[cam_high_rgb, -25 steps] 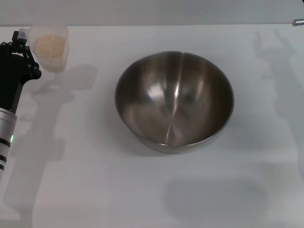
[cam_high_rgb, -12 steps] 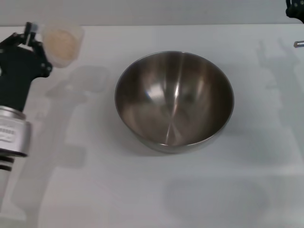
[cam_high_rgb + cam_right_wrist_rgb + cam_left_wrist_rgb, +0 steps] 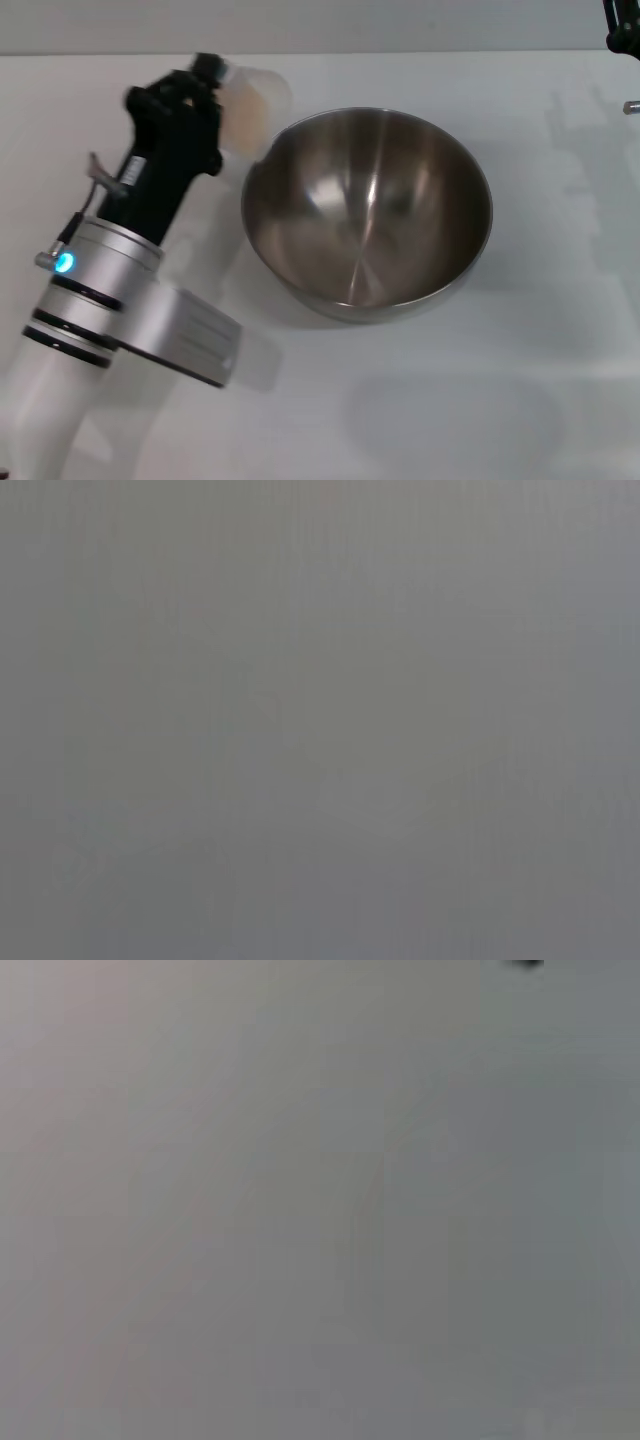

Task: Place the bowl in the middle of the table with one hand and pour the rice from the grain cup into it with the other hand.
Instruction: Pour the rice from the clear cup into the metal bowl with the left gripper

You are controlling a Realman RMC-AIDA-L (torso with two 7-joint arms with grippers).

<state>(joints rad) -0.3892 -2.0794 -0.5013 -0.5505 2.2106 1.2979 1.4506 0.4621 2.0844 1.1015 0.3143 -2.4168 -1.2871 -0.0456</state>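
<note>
The steel bowl [image 3: 367, 210] stands empty in the middle of the white table [image 3: 450, 400]. My left gripper [image 3: 214, 82] is shut on the clear grain cup [image 3: 252, 108] and holds it in the air at the bowl's far left rim, tipped toward the bowl. Pale rice [image 3: 243, 118] shows through the cup's wall. No rice shows in the bowl. Only a black bit of my right gripper [image 3: 622, 28] shows at the far right corner, away from the bowl. Both wrist views show only plain grey.
My left arm's silver and black forearm [image 3: 120, 280] lies across the table's left side. Bare tabletop lies in front of the bowl and to its right.
My left arm has swung right and lifted, carrying the grain cup from the far left corner to the bowl's left rim and tipping it. The bowl has not moved.
</note>
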